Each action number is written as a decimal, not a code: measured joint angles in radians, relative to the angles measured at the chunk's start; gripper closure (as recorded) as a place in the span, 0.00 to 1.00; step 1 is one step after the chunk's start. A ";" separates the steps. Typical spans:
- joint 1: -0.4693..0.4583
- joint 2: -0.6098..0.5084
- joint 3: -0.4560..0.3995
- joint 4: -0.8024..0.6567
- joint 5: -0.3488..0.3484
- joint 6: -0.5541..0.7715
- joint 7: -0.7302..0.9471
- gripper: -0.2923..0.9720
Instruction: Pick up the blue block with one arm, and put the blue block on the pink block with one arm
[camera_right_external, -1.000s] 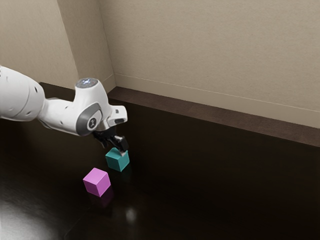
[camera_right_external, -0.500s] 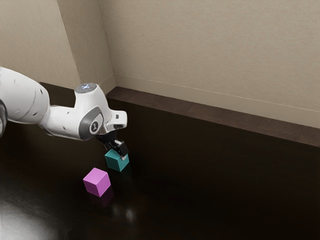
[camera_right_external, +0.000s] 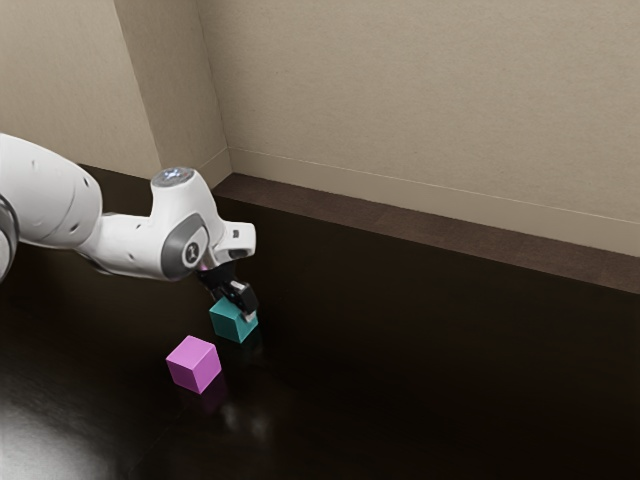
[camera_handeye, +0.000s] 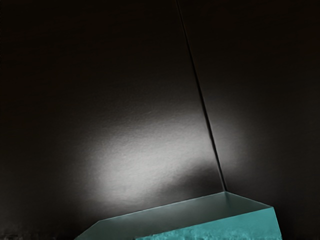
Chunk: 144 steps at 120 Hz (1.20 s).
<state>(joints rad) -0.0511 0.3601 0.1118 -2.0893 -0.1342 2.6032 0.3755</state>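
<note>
The picking-up step is judged to be in hand. The pincer (camera_right_external: 241, 300) is set low over the blue block (camera_right_external: 232, 322) (teal in hue), at its upper far edge, and the block appears to rest on the dark table (camera_right_external: 430, 380). Whether the pincer is clenched on the block or released cannot be told. In the wrist view the same block (camera_handeye: 200, 217) is seen just under the hand. A firm grip is called for next, then a straight lift and a short carry to the pink block (camera_right_external: 193, 363), which lies near but apart. Counted: one arm (camera_right_external: 120, 240), one pincer, one blue block, one pink block.
</note>
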 joint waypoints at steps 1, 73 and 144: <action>0.000 0.000 0.000 0.000 0.000 -0.001 -0.003 0.25; 0.003 0.002 0.002 0.051 0.018 -0.120 -0.115 0.25; -0.006 0.039 0.001 0.109 0.072 -0.217 -0.076 0.25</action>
<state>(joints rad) -0.0573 0.3992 0.1129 -1.9807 -0.0619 2.3865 0.2996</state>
